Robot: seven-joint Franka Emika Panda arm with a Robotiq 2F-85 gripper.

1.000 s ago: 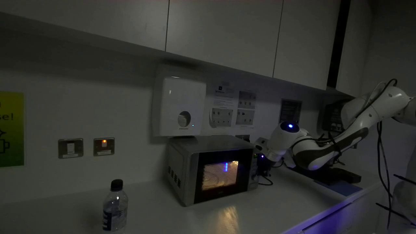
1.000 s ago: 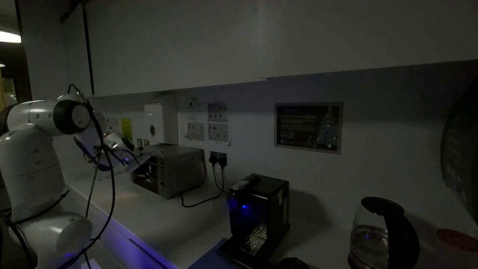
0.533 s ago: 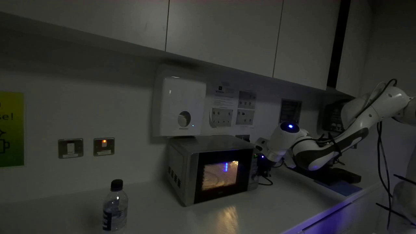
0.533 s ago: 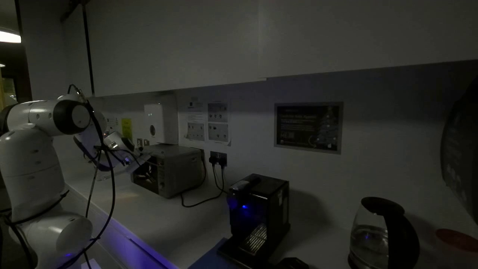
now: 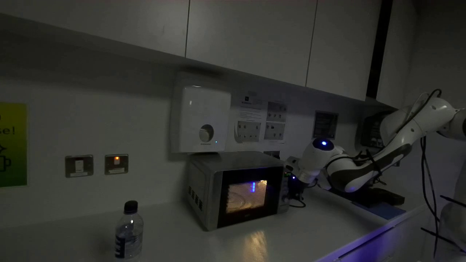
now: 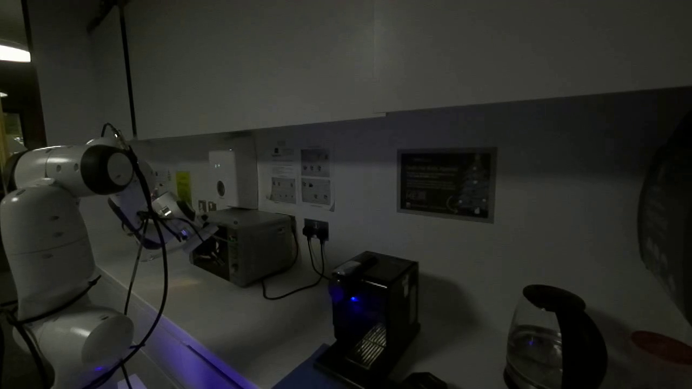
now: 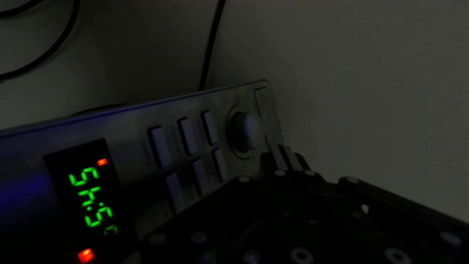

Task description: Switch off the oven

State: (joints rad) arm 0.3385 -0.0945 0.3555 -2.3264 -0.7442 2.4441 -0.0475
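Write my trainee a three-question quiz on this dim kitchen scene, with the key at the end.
1. True or false: in an exterior view, the coffee machine appears between the oven and the kettle.
2. Fill in: in the wrist view, the hand is ____ (open or shut).
3. Short answer: what suggests that the oven is not yet off?

Key: 1. True. 2. Shut. 3. Its window glows and its green digits are lit.

Grey boxy oven [image 5: 240, 193], upright on counter [image 5: 174, 240]; dark door [image 5: 249, 198] closed, amber-lit inside; green display [image 7: 91, 198], last digit unclear.
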